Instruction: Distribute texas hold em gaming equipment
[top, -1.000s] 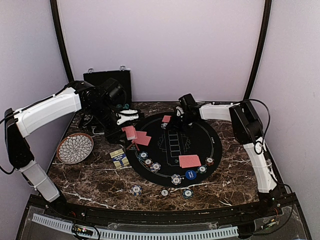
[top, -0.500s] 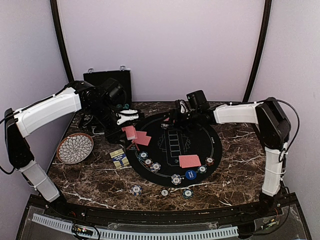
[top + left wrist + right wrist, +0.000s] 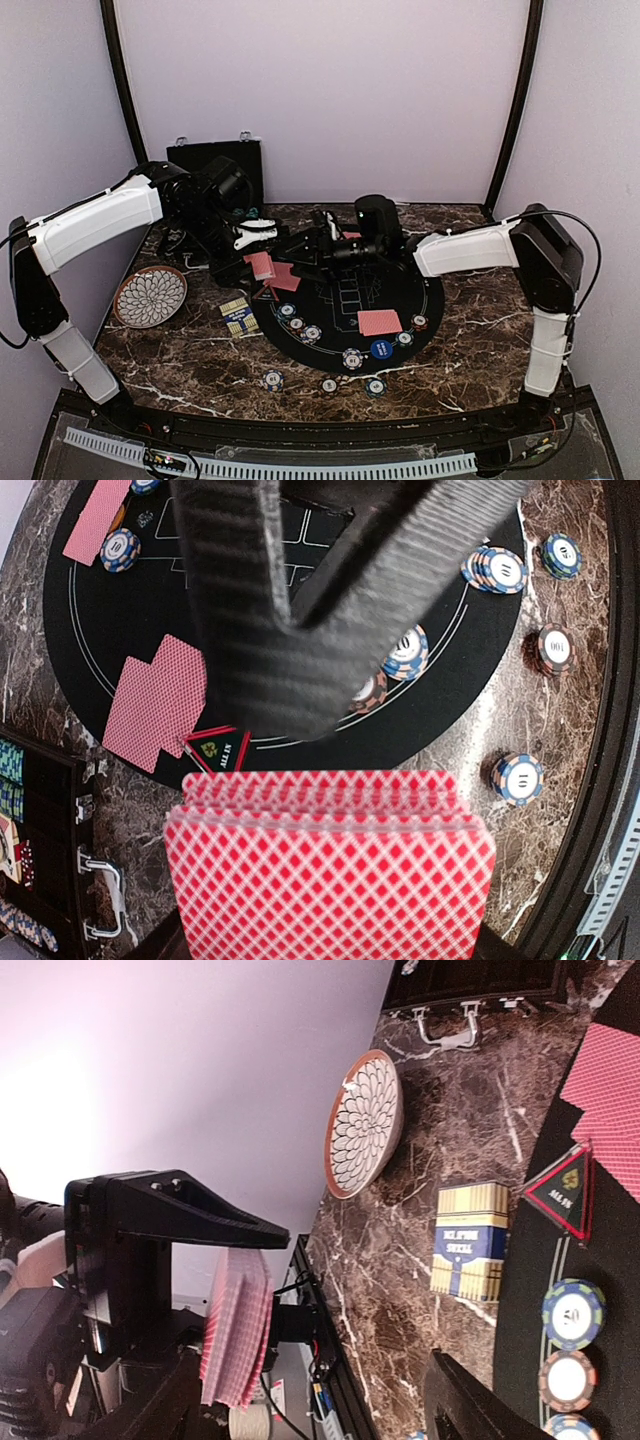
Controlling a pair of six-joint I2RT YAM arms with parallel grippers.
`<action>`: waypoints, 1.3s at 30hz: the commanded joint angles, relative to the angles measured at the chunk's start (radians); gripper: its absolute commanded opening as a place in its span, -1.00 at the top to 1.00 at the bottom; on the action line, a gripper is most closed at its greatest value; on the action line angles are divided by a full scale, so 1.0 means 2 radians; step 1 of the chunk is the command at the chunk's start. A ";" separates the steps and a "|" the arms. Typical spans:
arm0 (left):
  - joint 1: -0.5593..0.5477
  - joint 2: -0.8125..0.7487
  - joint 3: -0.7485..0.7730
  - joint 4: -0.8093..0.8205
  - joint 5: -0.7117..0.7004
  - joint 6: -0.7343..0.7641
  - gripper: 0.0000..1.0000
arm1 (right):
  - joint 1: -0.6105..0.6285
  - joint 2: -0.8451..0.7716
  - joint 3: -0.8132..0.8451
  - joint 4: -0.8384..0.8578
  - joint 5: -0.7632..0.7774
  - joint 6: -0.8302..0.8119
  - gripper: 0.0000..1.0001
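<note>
My left gripper (image 3: 250,247) is shut on a deck of red-backed cards (image 3: 330,870), held above the mat's left edge. My right gripper (image 3: 298,250) reaches in from the right and stands open. In the right wrist view the deck (image 3: 235,1330) shows edge-on between its fingers (image 3: 470,1410), nearer the other one. Red-backed cards lie face down on the black mat (image 3: 410,290) at the left (image 3: 155,700) and near the front (image 3: 379,322). Several striped chips (image 3: 312,333) and a blue button (image 3: 381,348) follow the mat's front rim. Three chips (image 3: 329,385) lie off it.
A white petal plate (image 3: 150,296) sits at the left. A black case (image 3: 215,160) stands at the back left. A blue and yellow card box (image 3: 236,314) lies beside the mat, with an "all in" triangle (image 3: 215,747) on the mat's edge.
My right gripper has opened and swung left from the mat's far edge to the deck. The left arm and the deck have not moved.
</note>
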 commanded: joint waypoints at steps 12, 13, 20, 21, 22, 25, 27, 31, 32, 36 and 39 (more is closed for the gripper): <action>0.002 -0.017 0.003 0.010 0.012 0.000 1.00 | 0.037 0.040 0.019 0.087 -0.033 0.064 -0.54; 0.001 -0.017 0.003 0.010 0.012 0.000 1.00 | 0.039 0.042 0.024 0.087 -0.034 0.065 -0.54; 0.001 -0.017 0.002 0.008 0.012 0.000 1.00 | 0.046 0.050 0.036 0.095 -0.040 0.075 -0.55; 0.001 -0.016 0.002 0.008 0.013 -0.001 1.00 | 0.046 0.049 0.034 0.095 -0.039 0.075 -0.55; 0.001 -0.016 0.002 0.008 0.013 -0.001 1.00 | 0.046 0.048 0.033 0.094 -0.039 0.076 -0.55; 0.001 -0.016 0.001 0.007 0.013 0.000 1.00 | 0.046 0.046 0.031 0.096 -0.038 0.079 -0.55; 0.001 -0.016 0.001 0.006 0.013 0.000 1.00 | 0.046 0.047 0.033 0.098 -0.037 0.081 -0.55; 0.001 -0.014 0.001 0.005 0.014 0.000 1.00 | 0.048 0.056 0.044 0.118 -0.039 0.099 -0.56; 0.001 -0.014 0.001 0.005 0.014 0.000 1.00 | 0.049 0.061 0.050 0.117 -0.040 0.101 -0.56; 0.001 -0.013 0.001 0.006 0.012 0.000 1.00 | 0.056 0.083 0.078 0.100 -0.042 0.103 -0.56; 0.002 -0.013 0.000 0.006 0.013 -0.001 1.00 | 0.061 0.097 0.092 0.091 -0.042 0.105 -0.56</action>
